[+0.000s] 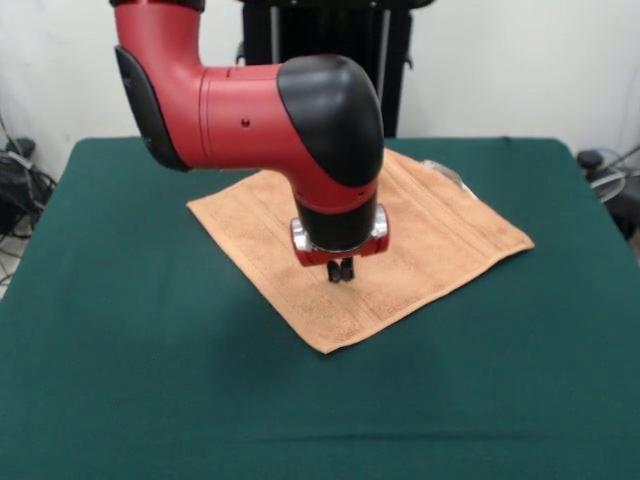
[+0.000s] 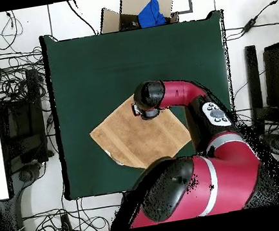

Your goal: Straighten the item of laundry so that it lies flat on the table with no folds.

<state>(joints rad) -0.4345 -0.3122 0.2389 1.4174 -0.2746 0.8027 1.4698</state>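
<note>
Jaws hanging nearly closed over the towel

The gripper (image 1: 341,271) is holding nothing, its two dark tips almost touching just above the towel (image 1: 440,235), which is lying flat on the green surface (image 1: 130,340); no legible writing is showing.

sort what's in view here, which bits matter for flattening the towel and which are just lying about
For the job:
towel
table
gripper, over the towel

Just lying about:
cardboard box with blue cloth, beyond the table
cables on the floor
</note>
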